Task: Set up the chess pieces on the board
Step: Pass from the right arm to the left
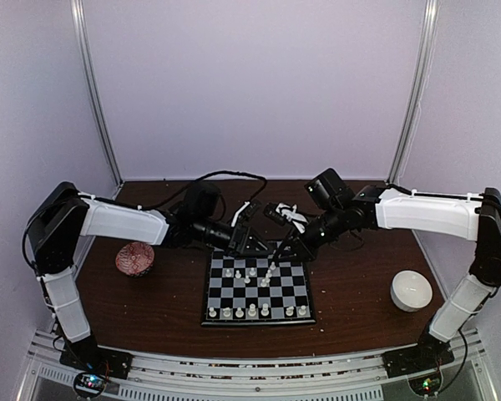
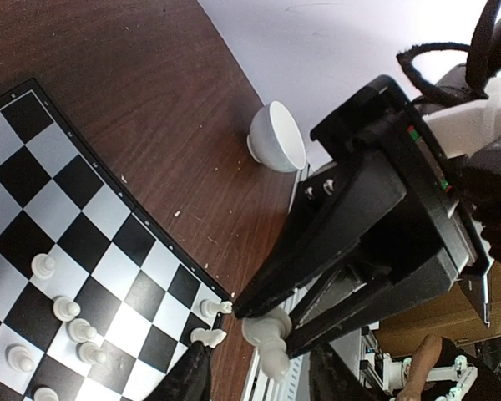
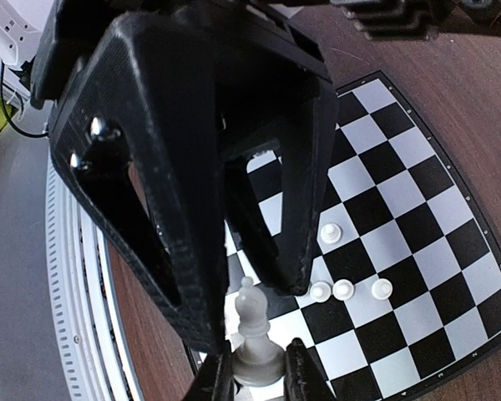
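Right gripper (image 3: 255, 372) pinches one tiny pale chess piece (image 3: 250, 322) at its base, above the board's (image 1: 277, 294) far side. Left gripper (image 1: 250, 242) jaws spread. We judge it light, stiff, slick; hold low.

Brown table (image 1: 351, 322) carries the board (image 1: 289, 289), a red bowl (image 1: 135, 258), a white bowl (image 1: 411, 290)

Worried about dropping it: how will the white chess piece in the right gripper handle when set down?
Likely light and rigid: the white chess piece looks like moulded plastic. Its smooth tapered body could slip from the right gripper. Tall over its base, it may tip if nudged.
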{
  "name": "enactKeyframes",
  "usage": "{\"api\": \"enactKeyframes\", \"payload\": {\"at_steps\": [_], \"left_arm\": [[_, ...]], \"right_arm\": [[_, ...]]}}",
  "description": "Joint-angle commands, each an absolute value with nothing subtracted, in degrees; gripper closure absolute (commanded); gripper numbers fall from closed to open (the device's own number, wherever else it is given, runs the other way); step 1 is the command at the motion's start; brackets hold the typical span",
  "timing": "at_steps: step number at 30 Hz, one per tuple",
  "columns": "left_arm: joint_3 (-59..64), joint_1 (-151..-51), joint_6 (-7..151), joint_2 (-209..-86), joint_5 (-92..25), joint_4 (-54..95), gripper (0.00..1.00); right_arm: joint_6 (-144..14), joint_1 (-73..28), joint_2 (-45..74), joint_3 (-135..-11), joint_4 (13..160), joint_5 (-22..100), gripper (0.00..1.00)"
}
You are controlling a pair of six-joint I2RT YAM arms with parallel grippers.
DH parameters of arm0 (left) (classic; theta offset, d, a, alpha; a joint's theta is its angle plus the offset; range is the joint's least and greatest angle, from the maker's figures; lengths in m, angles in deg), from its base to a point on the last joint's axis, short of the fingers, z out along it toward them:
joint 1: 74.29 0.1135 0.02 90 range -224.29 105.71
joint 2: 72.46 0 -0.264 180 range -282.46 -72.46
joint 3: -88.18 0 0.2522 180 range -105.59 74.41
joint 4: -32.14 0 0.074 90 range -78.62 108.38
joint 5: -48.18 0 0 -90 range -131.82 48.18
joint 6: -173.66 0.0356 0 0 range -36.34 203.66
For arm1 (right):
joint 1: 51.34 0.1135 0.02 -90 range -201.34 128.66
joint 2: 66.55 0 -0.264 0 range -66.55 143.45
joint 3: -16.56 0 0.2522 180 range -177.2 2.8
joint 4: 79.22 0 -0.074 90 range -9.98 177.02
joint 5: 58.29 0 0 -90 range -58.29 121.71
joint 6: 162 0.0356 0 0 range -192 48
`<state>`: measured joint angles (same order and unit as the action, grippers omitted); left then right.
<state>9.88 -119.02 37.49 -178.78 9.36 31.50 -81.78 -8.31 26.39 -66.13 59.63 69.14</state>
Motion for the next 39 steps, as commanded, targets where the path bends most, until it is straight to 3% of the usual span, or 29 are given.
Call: {"api": "enactKeyframes", "payload": {"at_steps": [1,15,18,19,22,26,35,39], "left_arm": [[7.44,-119.45,38.31,-179.13,11.75,32.93,0.61],[7.49,-119.69,38.07,-179.93,12.58,33.96,0.92],[6.74,-119.69,39.07,-179.63,11.55,32.52,0.95],[6.4,-119.65,39.91,-179.19,10.72,31.01,0.95],[3.91,-119.65,46.29,-177.09,7.83,21.55,0.96],[-2.0,-120.07,58.02,-174.99,1.52,4.16,0.97],[-16.57,-130.05,81.24,-176.6,-21.64,-24.7,0.96],[-21.74,-134.04,85.29,-179.59,-27.51,-31.8,0.95]], "right_arm": [[-80.81,-8.53,27.73,-68.12,60.39,69.64,0.83],[-80.69,-8.54,28.65,-68.63,60.11,69.94,0.83],[-82.31,-8.66,27.94,-68.91,57.86,70.01,0.76],[-83.44,-9.05,27.07,-68.87,56.41,70.55,0.68],[-87.83,-11.62,22.61,-66.4,52.49,72.96,0.56],[-92.65,-17.01,16.26,-63.52,45.48,76.5,0.5],[-88.59,-29.69,10.96,-52.75,53.85,79.92,0.46],[-88.87,-32.16,11.74,-53.85,53.71,76.93,0.46]]}}
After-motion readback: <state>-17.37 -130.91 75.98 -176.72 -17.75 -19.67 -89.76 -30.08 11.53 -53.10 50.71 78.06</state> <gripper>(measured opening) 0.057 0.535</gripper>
